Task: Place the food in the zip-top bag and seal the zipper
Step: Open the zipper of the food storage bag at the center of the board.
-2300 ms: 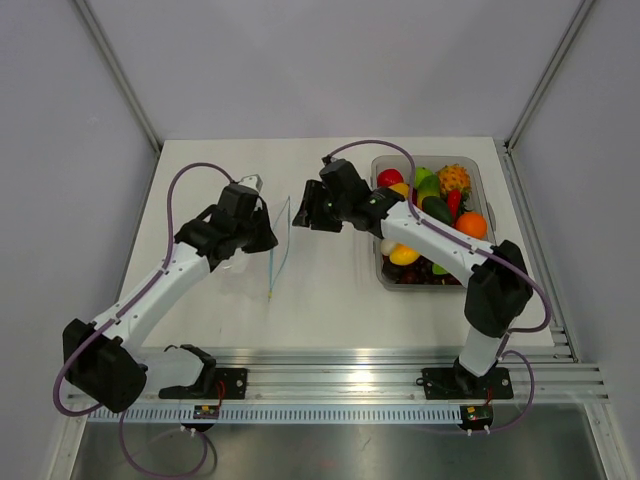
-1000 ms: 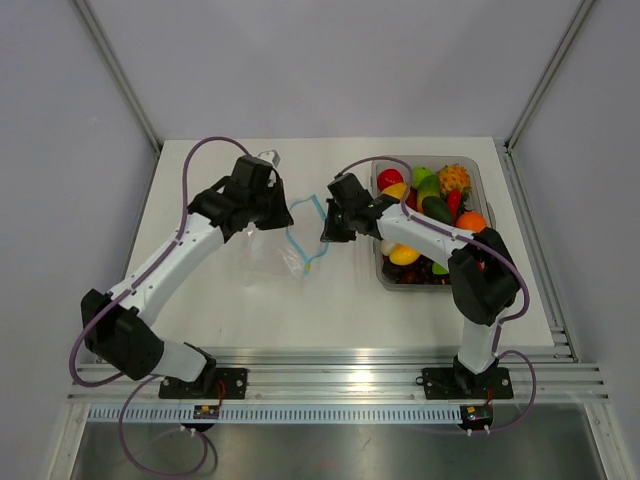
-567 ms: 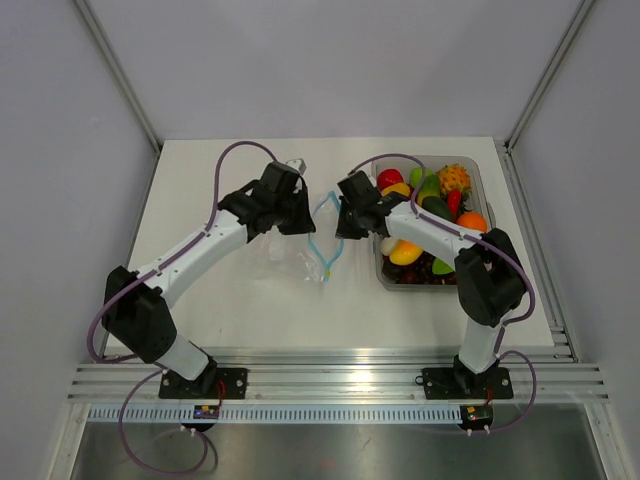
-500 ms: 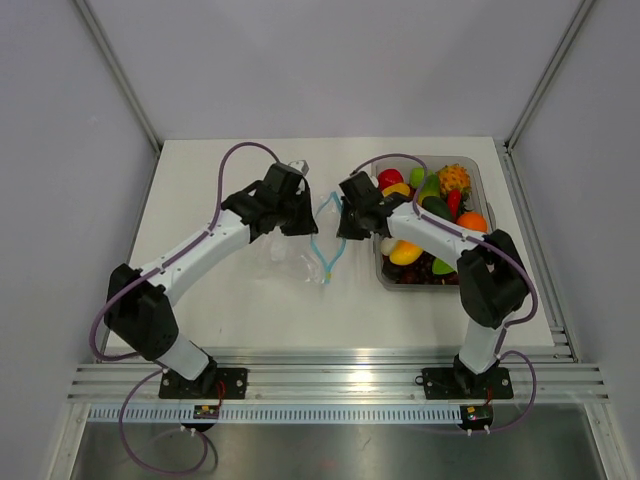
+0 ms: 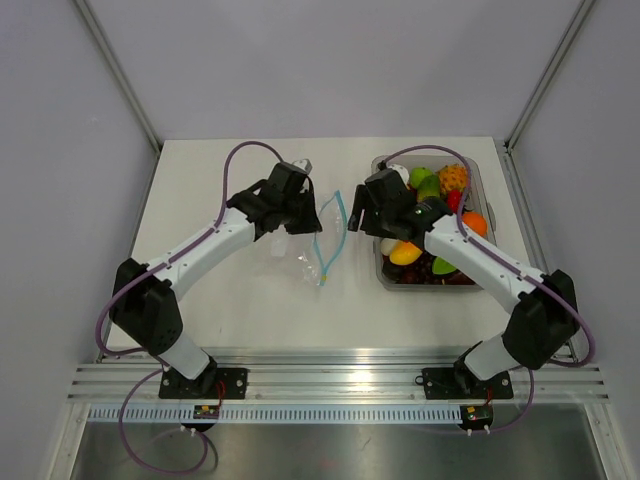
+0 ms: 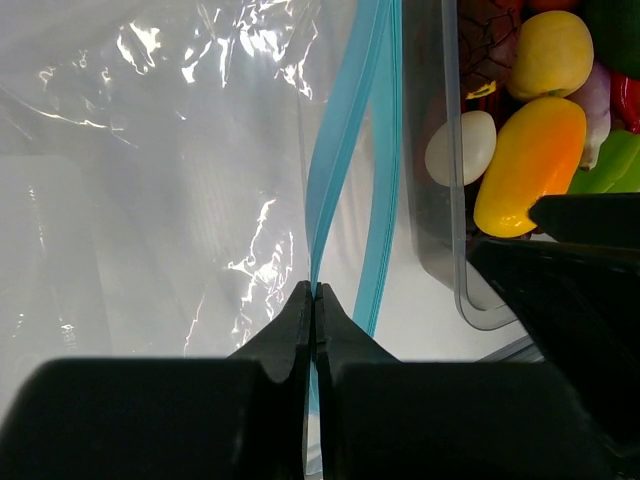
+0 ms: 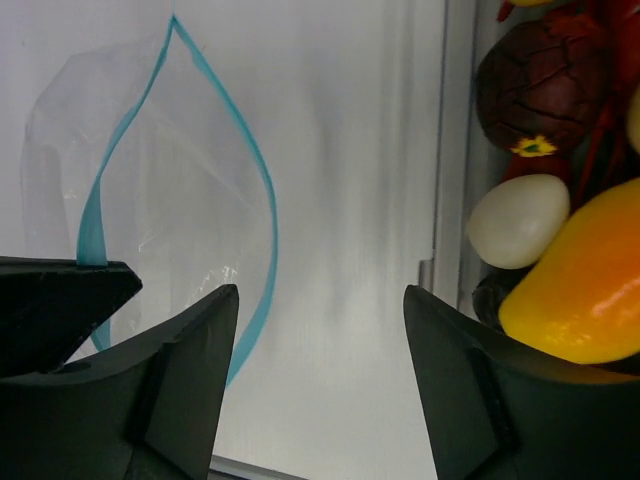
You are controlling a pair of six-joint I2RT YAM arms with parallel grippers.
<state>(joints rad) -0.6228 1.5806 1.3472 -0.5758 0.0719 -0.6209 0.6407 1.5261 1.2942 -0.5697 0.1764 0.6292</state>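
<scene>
Right now the left gripper (image 6: 313, 292) is clamped tight on one lip of the zipper (image 6: 345, 150), with its jaws pressed together and the blue strip running up from between them toward the top of the left wrist view. The zip-top bag (image 5: 292, 250) lies crumpled on the white table (image 5: 200, 180) just left of centre in the overhead view. Its mouth bows open into a leaf-shaped blue loop, seen in the upper left of the right wrist view. The right gripper (image 7: 320, 300) stands with its fingers spread wide and nothing between them, over bare table between the bag and the clear tub (image 7: 450, 150). All the food (image 5: 430, 200) sits in that tub at the right of the overhead view. A white egg (image 7: 517, 220) and a yellow-orange mango (image 7: 580, 290) lie against the tub's near wall.
</scene>
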